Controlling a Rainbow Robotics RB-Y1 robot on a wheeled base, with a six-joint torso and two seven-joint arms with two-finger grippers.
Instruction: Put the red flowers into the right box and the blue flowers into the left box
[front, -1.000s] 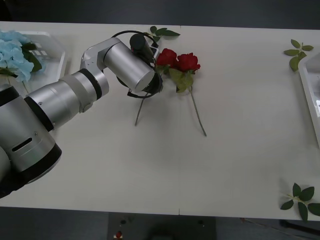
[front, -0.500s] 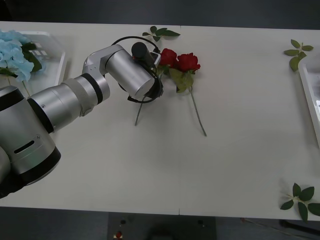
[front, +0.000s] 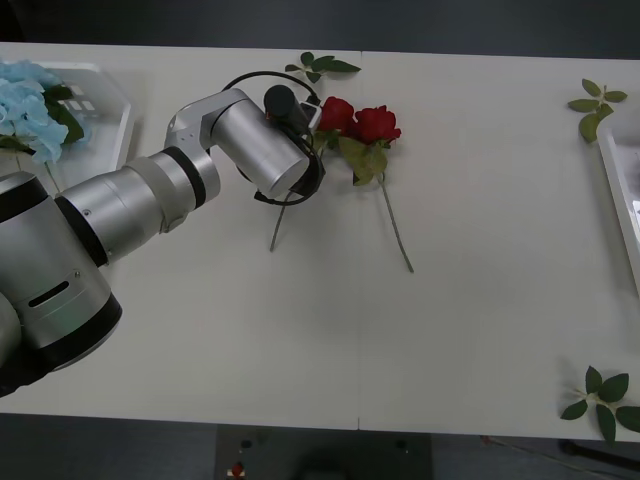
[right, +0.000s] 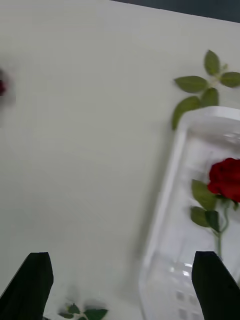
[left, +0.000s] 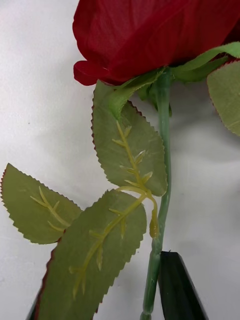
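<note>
White table (front: 450, 330), dark floor beyond its far edge. Left box (front: 118, 105) at the far left corner already holds the blue flowers (front: 28, 105); right box (front: 620, 190) shows as a rim at the right edge, and the right wrist view puts one red rose (right: 227, 179) inside it (right: 170, 200), so sorting looks partly done. Left arm (front: 150, 195) reaches across to mid-table because the two remaining roses (front: 357, 120) lie there side by side, heads touching, stems (front: 396, 228) splayed toward the robot. Left gripper (left: 155, 295) is down at the nearer rose: in its wrist view the stem (left: 162, 200) runs just beside one black finger (left: 177, 287), the other finger is hidden under a leaf (left: 92, 260), so can't tell whether it's closed on the stem or just straddling it. Low on the stem, below the leaves, is a sensible grip point – thin rigid wire, head stays clear. Right gripper (right: 122, 285) hangs near the right box with fingers spread wide, nothing between them; my read is it waits there to stay clear. Loose leaf sprigs (front: 598, 105) near the right box, another (front: 603, 395) at the near right corner, one more (front: 322, 66) beyond the roses: not task items, leave them
</note>
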